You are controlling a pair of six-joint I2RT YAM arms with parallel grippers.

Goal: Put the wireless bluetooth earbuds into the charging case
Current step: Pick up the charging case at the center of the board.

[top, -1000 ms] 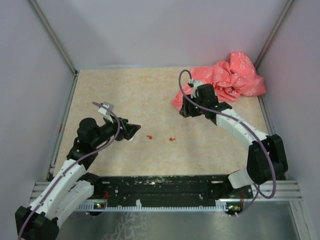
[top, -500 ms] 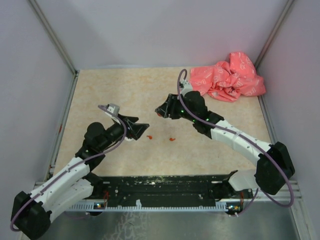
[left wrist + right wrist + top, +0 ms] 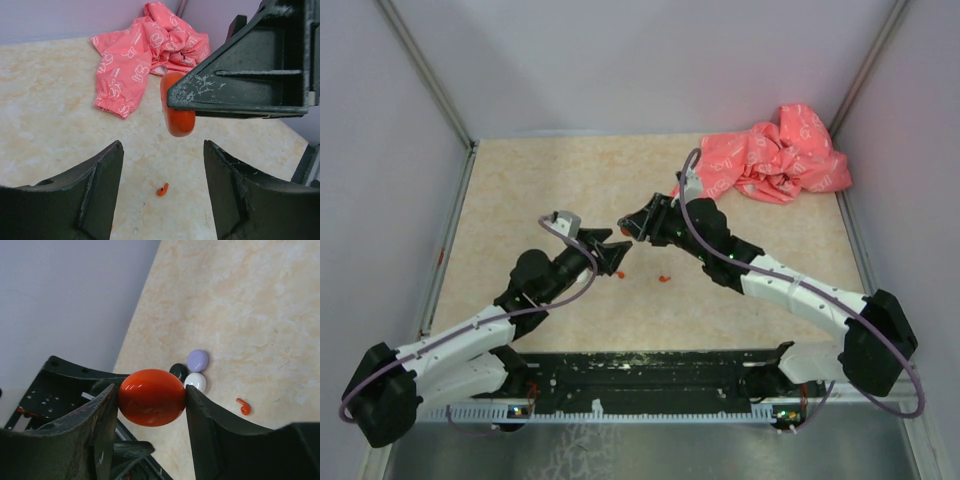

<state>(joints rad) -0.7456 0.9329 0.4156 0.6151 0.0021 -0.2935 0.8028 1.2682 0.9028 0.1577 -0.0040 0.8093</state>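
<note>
Right end effector (image 3: pixel 152 391) clamps the red charging case (image 3: pixel 152 405) in midair. Left end effector (image 3: pixel 162 150), half open and empty, faces it; a red earbud (image 3: pixel 162 189) lies on the bench (image 3: pixel 60 125) below. A bump could squirt the glossy case free.

The charging case (image 3: pixel 178 120) shows both its ends in the left wrist view; the middle is hidden behind a finger (image 3: pixel 240 85) of the right gripper (image 3: pixel 632 230). From the right wrist, a black charging case peeks out, partly covered by the red one. Overhead, a red earbud (image 3: pixel 664 278) on the surface (image 3: pixel 540 190) is a mere speck, its shape unreadable.
</note>
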